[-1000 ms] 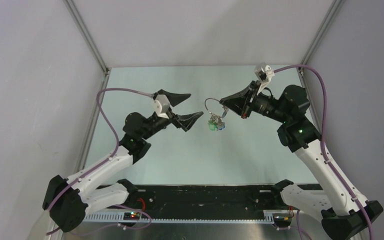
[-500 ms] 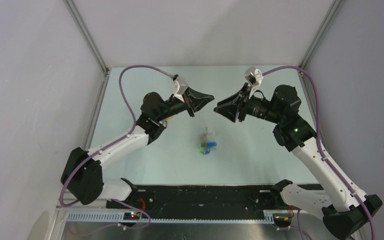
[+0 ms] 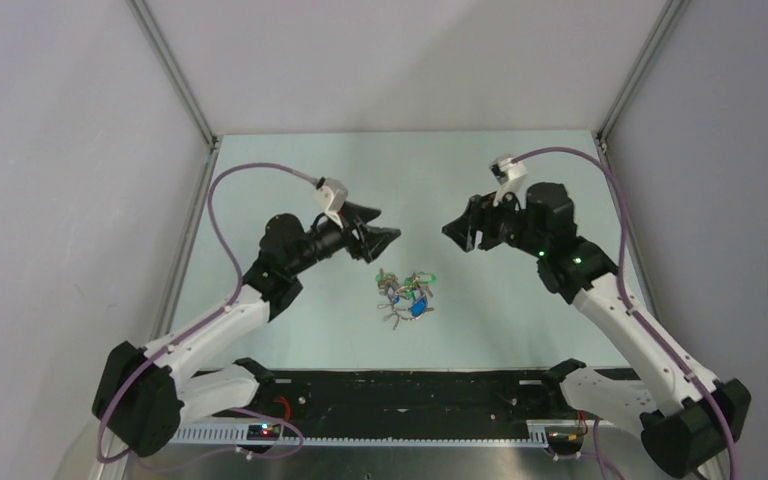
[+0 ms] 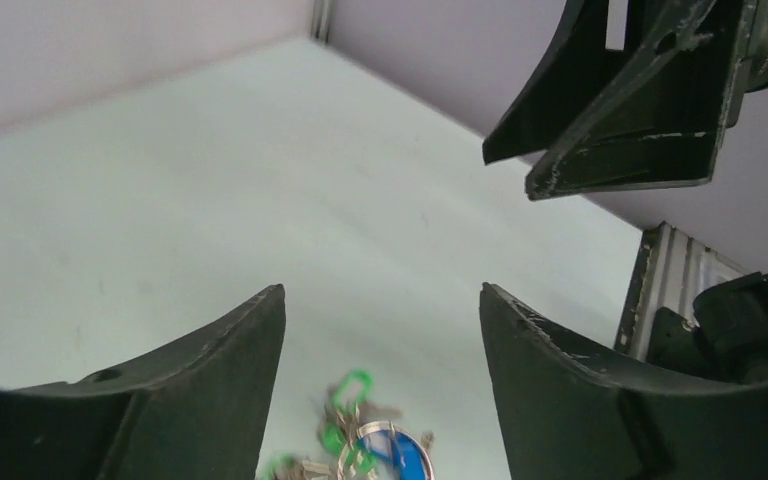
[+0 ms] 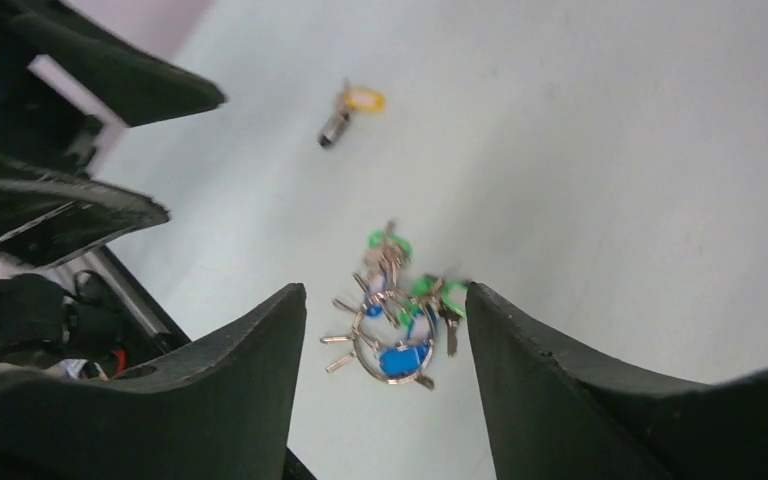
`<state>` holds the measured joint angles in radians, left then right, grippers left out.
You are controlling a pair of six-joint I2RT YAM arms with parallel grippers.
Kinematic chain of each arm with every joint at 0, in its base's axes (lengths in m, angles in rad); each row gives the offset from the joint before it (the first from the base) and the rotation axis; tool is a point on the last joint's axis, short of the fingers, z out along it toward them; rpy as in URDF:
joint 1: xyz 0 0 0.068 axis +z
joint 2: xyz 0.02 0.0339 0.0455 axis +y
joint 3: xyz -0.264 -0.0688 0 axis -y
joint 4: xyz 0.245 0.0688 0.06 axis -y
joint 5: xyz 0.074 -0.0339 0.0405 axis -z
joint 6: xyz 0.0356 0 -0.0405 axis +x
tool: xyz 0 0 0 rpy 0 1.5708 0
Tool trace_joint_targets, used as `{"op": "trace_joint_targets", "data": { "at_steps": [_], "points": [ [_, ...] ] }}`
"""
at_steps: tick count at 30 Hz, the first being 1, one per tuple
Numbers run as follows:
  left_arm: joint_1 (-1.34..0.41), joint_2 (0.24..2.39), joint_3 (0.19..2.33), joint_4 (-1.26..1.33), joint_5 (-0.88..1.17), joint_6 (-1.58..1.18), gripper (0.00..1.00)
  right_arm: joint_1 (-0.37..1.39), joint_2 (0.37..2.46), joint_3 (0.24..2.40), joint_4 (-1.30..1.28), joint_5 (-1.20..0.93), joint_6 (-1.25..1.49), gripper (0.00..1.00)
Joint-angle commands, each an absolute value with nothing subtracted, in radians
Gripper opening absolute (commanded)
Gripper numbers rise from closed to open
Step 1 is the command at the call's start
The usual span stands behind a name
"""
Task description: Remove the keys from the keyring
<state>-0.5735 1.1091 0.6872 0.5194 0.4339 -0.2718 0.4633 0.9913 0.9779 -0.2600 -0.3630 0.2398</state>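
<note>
The keys [image 3: 408, 296] are lying bunched with the keyring [image 5: 360, 335] mid-desk, toward the near edge. Beyond them I am hovering my left end effector [image 3: 388, 223] and right end effector [image 3: 454, 238], both spread wide, gripping nothing

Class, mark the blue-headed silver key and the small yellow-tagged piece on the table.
Blue-headed silver key [image 5: 397, 358]: right wrist view, on its blue plastic head.
Small yellow-tagged piece [image 5: 362, 99]: right wrist view, on the yellow tag.

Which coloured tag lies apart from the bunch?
The yellow tag, lying alone on the table; the green and blue heads belong to the keys, heaped together in one bunch.
</note>
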Motion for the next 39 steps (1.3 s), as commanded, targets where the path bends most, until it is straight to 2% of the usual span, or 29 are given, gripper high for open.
{"op": "trace_joint_targets", "data": {
  "at_steps": [1, 3, 7, 9, 10, 12, 16, 22, 27, 37, 39],
  "points": [
    [-0.579, 1.025, 0.596, 0.356, 0.315, -0.286, 0.78, 0.540, 1.065, 0.960, -0.377, -0.175, 0.234, 0.67],
    [-0.581, 0.996, 0.569, 0.277, 0.244, -0.308, 0.79, 0.585, 1.093, 0.938, -0.384, -0.126, 0.235, 0.76],
    [-0.580, 0.904, 0.493, 0.215, 0.106, -0.392, 0.81, 0.673, 1.166, 0.892, -0.386, 0.008, 0.327, 0.80],
    [-0.581, 0.859, 0.451, 0.207, 0.052, -0.434, 0.88, 0.739, 1.213, 0.880, -0.385, 0.097, 0.375, 0.81],
    [-0.581, 0.848, 0.433, 0.201, 0.029, -0.449, 0.96, 0.760, 1.251, 0.879, -0.386, 0.123, 0.391, 0.81],
    [-0.581, 0.821, 0.410, 0.172, -0.015, -0.498, 0.99, 0.824, 1.307, 0.879, -0.385, 0.183, 0.434, 0.81],
    [-0.581, 0.789, 0.375, 0.116, -0.046, -0.580, 1.00, 0.885, 1.411, 0.878, -0.359, 0.208, 0.496, 0.73],
    [-0.581, 0.823, 0.326, 0.114, 0.030, -0.598, 0.96, 0.882, 1.521, 0.887, -0.293, 0.217, 0.525, 0.50],
    [-0.582, 0.842, 0.290, 0.118, 0.050, -0.590, 0.90, 0.866, 1.598, 0.918, -0.261, 0.227, 0.523, 0.45],
    [-0.583, 0.856, 0.271, 0.134, 0.048, -0.564, 0.89, 0.847, 1.758, 0.986, -0.259, 0.244, 0.519, 0.40],
    [-0.583, 0.863, 0.274, 0.138, 0.050, -0.562, 0.89, 0.856, 1.802, 0.987, -0.274, 0.260, 0.521, 0.30]
  ]
}}
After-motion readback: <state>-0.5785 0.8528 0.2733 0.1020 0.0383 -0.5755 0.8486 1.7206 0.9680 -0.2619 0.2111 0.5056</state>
